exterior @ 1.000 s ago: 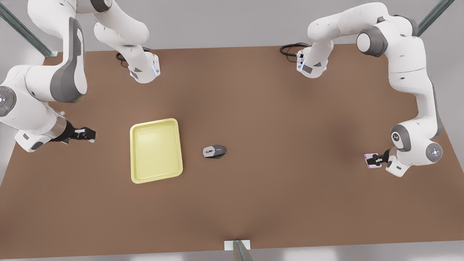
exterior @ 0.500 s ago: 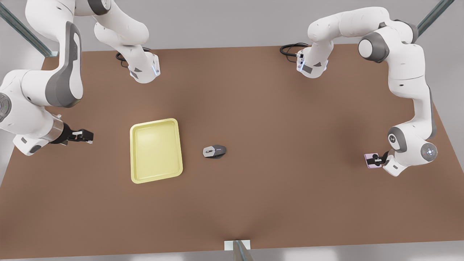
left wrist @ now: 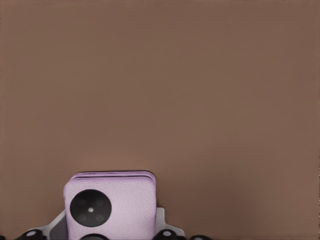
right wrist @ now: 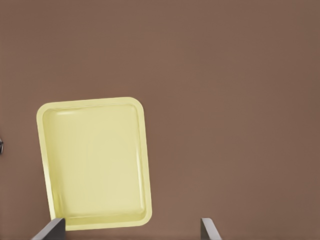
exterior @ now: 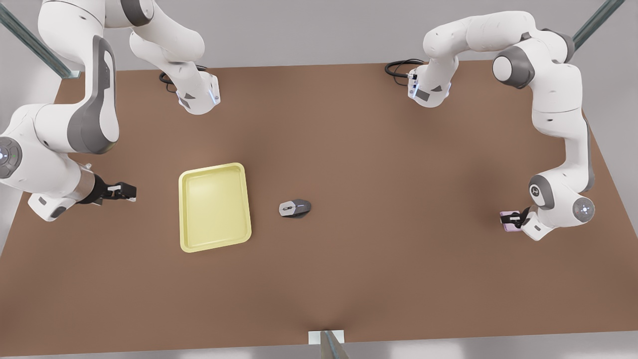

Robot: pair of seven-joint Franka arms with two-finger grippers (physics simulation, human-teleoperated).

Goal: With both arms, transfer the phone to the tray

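Observation:
The pale pink phone (exterior: pixel 507 220) lies low at the front view's far right, its black circle (left wrist: pixel 90 209) facing up. My left gripper (exterior: pixel 518 218) is shut on it; grey fingers (left wrist: pixel 56 226) flank the slab's sides in the left wrist view. The pale yellow tray (exterior: pixel 214 207) rests flat on the brown table, left of centre. My right gripper (exterior: pixel 130 191) hovers open at the front view's left, a short way from the tray's (right wrist: pixel 95 162) long side, with its fingertips (right wrist: pixel 50 229) wide apart and nothing between them.
A grey computer mouse (exterior: pixel 295 208) sits just right of the tray, between it and the phone. The two arm bases (exterior: pixel 198 97) (exterior: pixel 428 89) stand at the table's far edge with black cables. A small white bracket (exterior: pixel 326 337) marks the near edge.
The left arm's wrist has drawn in a little, and the phone with it has shifted slightly. The right gripper dipped back, then came forward toward the tray.

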